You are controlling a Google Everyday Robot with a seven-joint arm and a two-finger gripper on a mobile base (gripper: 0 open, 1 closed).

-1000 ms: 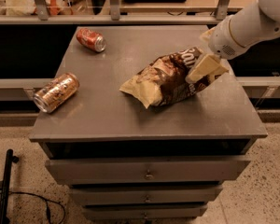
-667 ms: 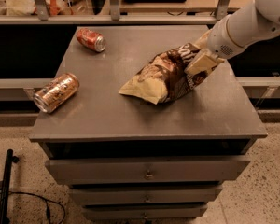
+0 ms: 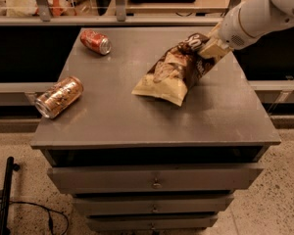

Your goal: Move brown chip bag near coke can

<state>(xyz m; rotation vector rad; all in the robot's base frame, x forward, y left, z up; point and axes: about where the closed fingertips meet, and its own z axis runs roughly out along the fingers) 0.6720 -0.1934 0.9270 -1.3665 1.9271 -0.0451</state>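
Observation:
The brown chip bag [image 3: 175, 71] lies on the grey cabinet top [image 3: 137, 116], right of centre, its cream end pointing toward the front. My gripper [image 3: 206, 50] comes in from the upper right and is shut on the bag's far right end, holding that end slightly raised. The coke can [image 3: 95, 41], small and red with a silver top, lies on its side at the back left of the top, well apart from the bag.
A larger copper-orange patterned can [image 3: 59, 97] lies on its side at the left edge. Drawers [image 3: 154, 180] are below the top. A shelf with clutter runs behind. A black cable [image 3: 19, 214] lies on the floor at lower left.
My gripper has dragged the bag's held end toward the back, and the whole bag has shifted slightly back. Both cans have stayed put.

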